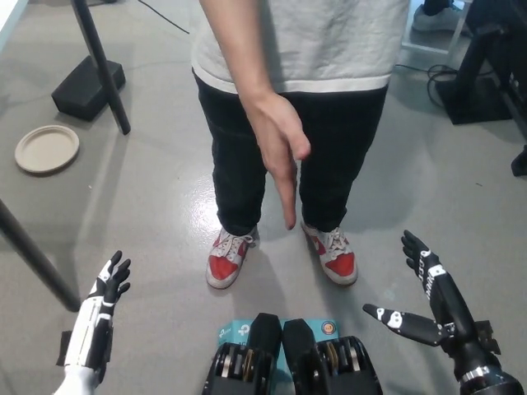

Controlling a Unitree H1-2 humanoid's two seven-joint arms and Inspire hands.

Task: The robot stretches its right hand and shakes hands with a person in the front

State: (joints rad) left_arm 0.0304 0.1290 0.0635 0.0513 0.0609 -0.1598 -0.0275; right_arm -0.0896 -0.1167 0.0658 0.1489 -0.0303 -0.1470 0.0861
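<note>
A person in a grey shirt and black trousers stands in front of me, feet in red and white shoes (231, 257). The person's hand (278, 146) reaches down and forward with its fingers straight, palm side turned to picture right. My black right hand (424, 292) is at the lower right, open, fingers spread and thumb stuck out to the left. It is low and well to the right of the person's hand, not touching it. My white left hand (107, 284) rests at the lower left with its dark fingers apart.
A beige round plate (47, 149) lies on the grey floor at the left. A black stand base (88, 85) with a slanting pole is at the upper left. Another dark pole (37, 255) slants at the left edge. Black equipment and cables stand at the upper right.
</note>
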